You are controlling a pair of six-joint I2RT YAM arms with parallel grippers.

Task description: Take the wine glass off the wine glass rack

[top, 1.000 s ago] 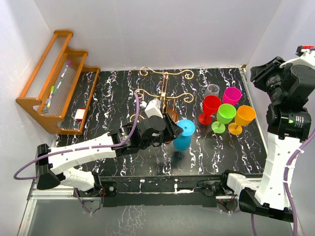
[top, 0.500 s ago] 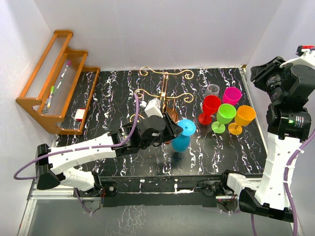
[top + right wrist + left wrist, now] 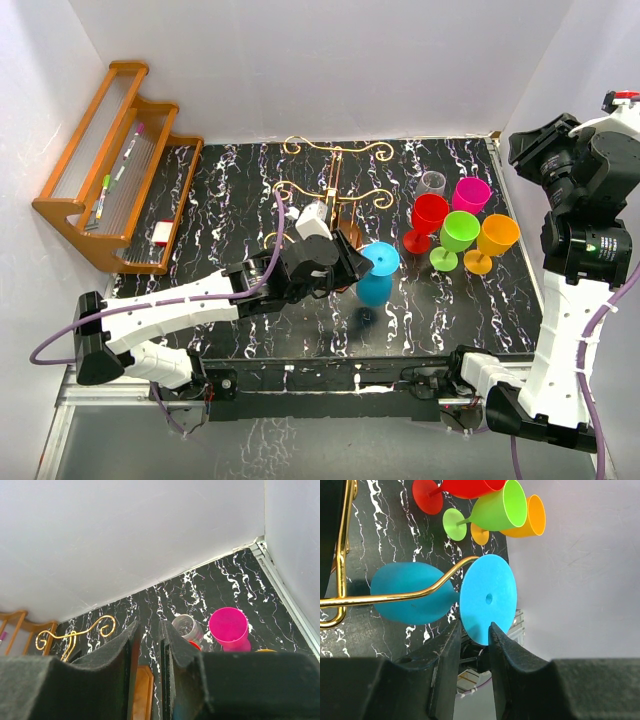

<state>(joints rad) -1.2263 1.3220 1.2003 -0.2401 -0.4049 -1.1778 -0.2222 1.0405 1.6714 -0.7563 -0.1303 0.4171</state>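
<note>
Blue wine glass (image 3: 485, 597), gold-wire wine glass rack (image 3: 335, 170)

No legible text or labels

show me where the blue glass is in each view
Top external: the blue glass sits centre, just right of the left gripper.
Left wrist: it fills the middle, foot toward the camera, a gold rack arm crossing its bowl.
Right wrist: not in it.
Shared landmark: the pink glass appears in top external and right wrist; the green glass links top external and left wrist.
</note>
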